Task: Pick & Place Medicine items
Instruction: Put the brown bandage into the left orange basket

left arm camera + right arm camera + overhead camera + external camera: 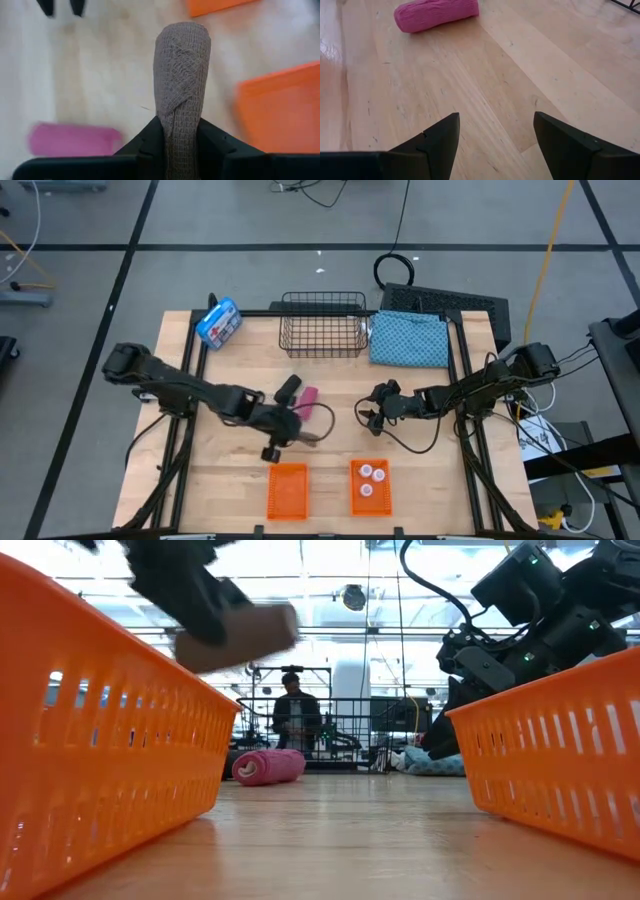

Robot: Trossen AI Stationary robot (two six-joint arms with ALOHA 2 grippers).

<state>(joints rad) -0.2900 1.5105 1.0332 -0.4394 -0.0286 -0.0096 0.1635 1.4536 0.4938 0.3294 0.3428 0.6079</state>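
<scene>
Wooden table (230,470), brown roll lifted in our left gripper (181,142).
We clamp only the brown roll's (181,85) tail; it could slip short of the orange basket (287,490) just ahead. Right gripper (495,145) waits wide, pink roll (436,14) beyond it.

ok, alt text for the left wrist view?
The left gripper is shut on a brown bandage roll that sticks out past its fingers above the wooden table. A pink roll lies on the table; orange bins sit beyond.
</scene>
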